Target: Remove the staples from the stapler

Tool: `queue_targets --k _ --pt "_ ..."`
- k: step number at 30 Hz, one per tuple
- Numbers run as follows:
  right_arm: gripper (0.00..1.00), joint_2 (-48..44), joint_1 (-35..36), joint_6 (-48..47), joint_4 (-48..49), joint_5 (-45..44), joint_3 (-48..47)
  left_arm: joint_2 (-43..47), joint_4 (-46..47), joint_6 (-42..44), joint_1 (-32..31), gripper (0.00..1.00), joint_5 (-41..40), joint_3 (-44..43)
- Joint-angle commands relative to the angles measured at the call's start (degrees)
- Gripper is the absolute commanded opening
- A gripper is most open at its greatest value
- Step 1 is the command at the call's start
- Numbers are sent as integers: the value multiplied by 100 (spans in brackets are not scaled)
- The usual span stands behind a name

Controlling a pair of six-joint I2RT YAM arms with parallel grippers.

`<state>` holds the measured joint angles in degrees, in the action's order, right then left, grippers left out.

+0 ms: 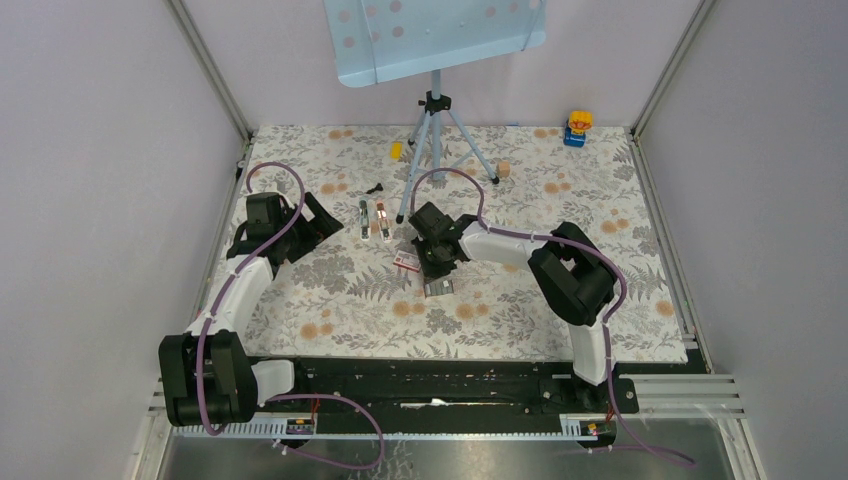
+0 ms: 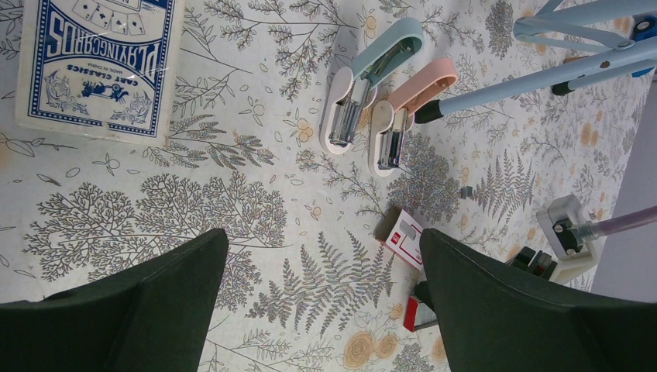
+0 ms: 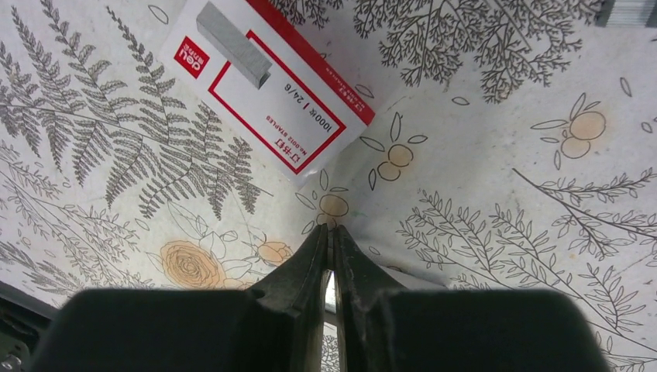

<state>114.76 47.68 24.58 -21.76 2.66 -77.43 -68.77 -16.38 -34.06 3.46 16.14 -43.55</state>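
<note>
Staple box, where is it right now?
Mid-table in the top view, the staple box lies just left of the right hand, below the pink stapler.

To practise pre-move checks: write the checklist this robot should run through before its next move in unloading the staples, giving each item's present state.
1. Staplers opened: teal stapler and pink stapler both lie open, ok.
2. Free hand ready: left gripper open and empty, ok.
3. Staples held: right gripper shut; anything pinched, cannot tell.
4. Staples left in either magazine: cannot tell.
5. Fingertips unobstructed: staple box lies just ahead of them, apart, ok.
6. Approach to pink stapler free: tripod foot sits close beside it, not ok.
</note>
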Motion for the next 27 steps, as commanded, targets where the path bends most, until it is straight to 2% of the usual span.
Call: queue_targets --k 1,11,17,27 --pt "13 -188 95 -210 -307 263 170 -26 228 60 45 99 56 -53" --pt "16 -418 95 15 -141 -211 -244 -26 228 58 54 99 58 -49" --pt "18 -629 92 91 -466 -1245 -220 -29 232 63 51 99 77 -48" --pt "21 -673 88 25 -811 -1357 -9 -37 236 57 61 99 102 -48"
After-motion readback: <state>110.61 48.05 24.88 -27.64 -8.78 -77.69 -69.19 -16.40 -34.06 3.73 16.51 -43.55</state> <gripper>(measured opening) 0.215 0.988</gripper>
